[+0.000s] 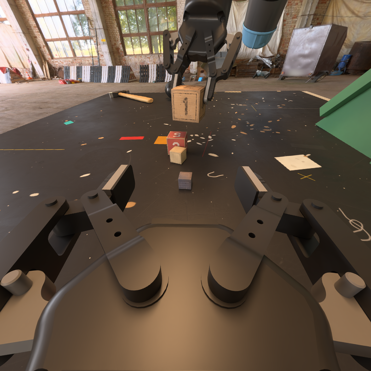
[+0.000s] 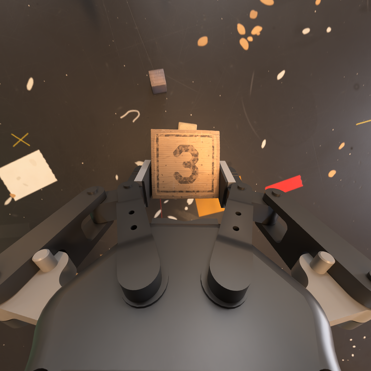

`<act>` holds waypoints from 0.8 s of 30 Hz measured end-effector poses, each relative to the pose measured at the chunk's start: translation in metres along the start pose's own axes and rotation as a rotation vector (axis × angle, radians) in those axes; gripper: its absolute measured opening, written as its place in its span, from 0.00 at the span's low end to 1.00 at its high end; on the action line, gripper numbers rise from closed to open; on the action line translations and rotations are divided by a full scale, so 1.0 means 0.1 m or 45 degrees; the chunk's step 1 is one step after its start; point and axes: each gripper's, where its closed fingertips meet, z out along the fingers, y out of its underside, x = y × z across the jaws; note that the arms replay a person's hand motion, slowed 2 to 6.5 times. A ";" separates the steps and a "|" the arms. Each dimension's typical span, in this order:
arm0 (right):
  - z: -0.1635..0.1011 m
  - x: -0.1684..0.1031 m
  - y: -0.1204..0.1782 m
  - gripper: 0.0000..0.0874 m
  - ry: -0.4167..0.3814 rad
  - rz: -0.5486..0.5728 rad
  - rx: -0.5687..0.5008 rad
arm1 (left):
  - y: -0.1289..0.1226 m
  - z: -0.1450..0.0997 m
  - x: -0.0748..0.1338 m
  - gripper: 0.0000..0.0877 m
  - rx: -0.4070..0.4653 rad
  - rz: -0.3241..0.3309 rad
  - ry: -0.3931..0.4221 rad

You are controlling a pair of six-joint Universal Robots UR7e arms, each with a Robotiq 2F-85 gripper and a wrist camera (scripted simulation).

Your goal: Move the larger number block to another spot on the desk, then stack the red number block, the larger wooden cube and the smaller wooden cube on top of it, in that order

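My right gripper (image 2: 185,180) is shut on the larger tan number block (image 2: 185,163) and holds it in the air above the dark desk; it also shows far off in the left wrist view (image 1: 190,88) with the block (image 1: 187,103). The red number block (image 1: 177,139) stands on the desk below it. The larger pale wooden cube (image 1: 177,155) sits against the red block's near side; only its top edge (image 2: 187,126) peeks out behind the held block. The smaller grey wooden cube (image 1: 185,180) (image 2: 157,80) lies nearer my left gripper (image 1: 185,180), which is open and empty.
A hammer (image 1: 131,96) lies at the far left of the desk (image 1: 60,170). A green slanted panel (image 1: 349,118) rises at the right edge. Flat coloured patches, a white square (image 1: 297,162) and paint specks mark the desk surface.
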 end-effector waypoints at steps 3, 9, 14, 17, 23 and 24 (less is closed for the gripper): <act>0.02 -0.03 -0.14 0.60 -0.006 -0.016 0.001 | 0.00 0.00 0.00 0.97 -0.002 0.005 0.001; 0.09 -0.07 -0.42 0.60 -0.015 -0.021 0.027 | 0.00 0.00 0.01 0.97 -0.001 0.002 0.008; 0.19 -0.12 -0.67 0.60 -0.022 -0.050 0.051 | 0.00 0.00 0.01 0.97 0.002 0.000 0.013; 0.29 -0.18 -0.83 0.60 -0.042 -0.071 0.074 | 0.00 0.00 0.01 0.97 0.001 0.001 0.014; 0.53 -0.30 -1.10 0.60 -0.087 -0.112 0.117 | 0.00 0.00 0.02 0.97 -0.002 0.003 0.020; 0.58 -0.33 -1.14 0.60 -0.097 -0.119 0.122 | 0.00 0.00 0.02 0.97 -0.002 0.003 0.021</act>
